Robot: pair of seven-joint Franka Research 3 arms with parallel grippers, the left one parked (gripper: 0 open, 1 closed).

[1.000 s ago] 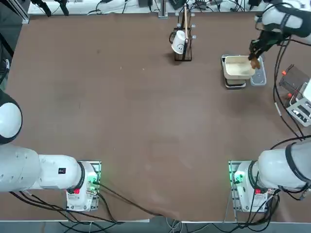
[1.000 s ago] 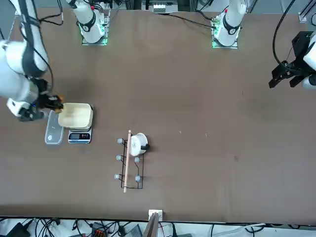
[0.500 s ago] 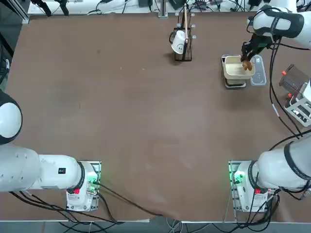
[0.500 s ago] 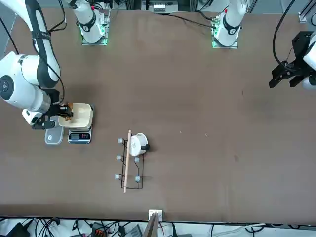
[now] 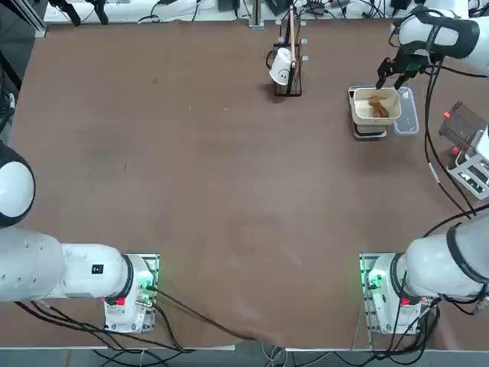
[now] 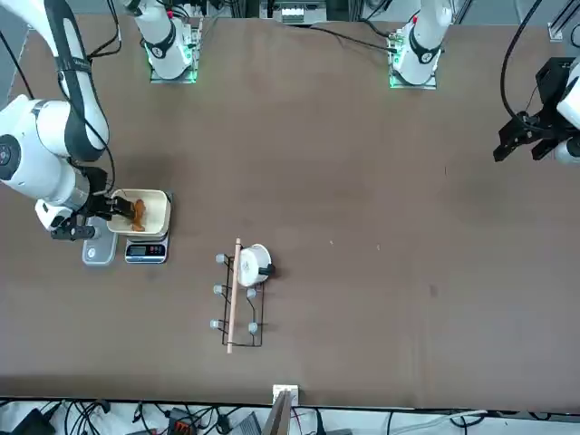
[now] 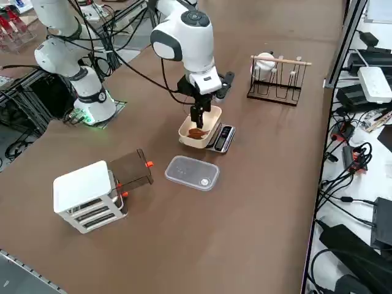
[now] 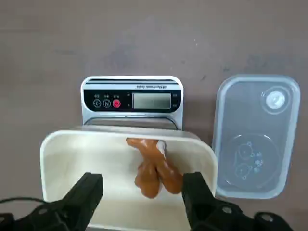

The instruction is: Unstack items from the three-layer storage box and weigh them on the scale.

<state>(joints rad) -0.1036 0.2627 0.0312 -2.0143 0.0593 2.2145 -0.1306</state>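
Note:
A brown bread-like item [image 8: 154, 168] lies loose inside the cream square bowl [image 8: 53, 149], which sits on the scale [image 8: 132, 98]. My right gripper [image 8: 142, 184] hovers just above the bowl, open, fingers either side of the item and not touching it. From overhead the item [image 5: 377, 107] shows in the bowl [image 5: 361, 113] with the gripper [image 5: 388, 74] over its far edge. The side view shows the gripper [image 7: 197, 116] above the bowl [image 7: 185, 138] and scale [image 7: 223, 138]. The three-layer storage box [image 7: 86, 196] stands at the table's right side, its dark see-through lid open.
A clear plastic lid [image 7: 192, 173] lies flat between the scale and the storage box. A dark wire rack [image 5: 288, 65] with a white cup stands to the left of the scale at the far edge. Cables hang from my right arm near the box [image 5: 474, 164].
My right gripper brought the brown item over the bowl, then opened. The item now lies in the bowl, free of the fingers.

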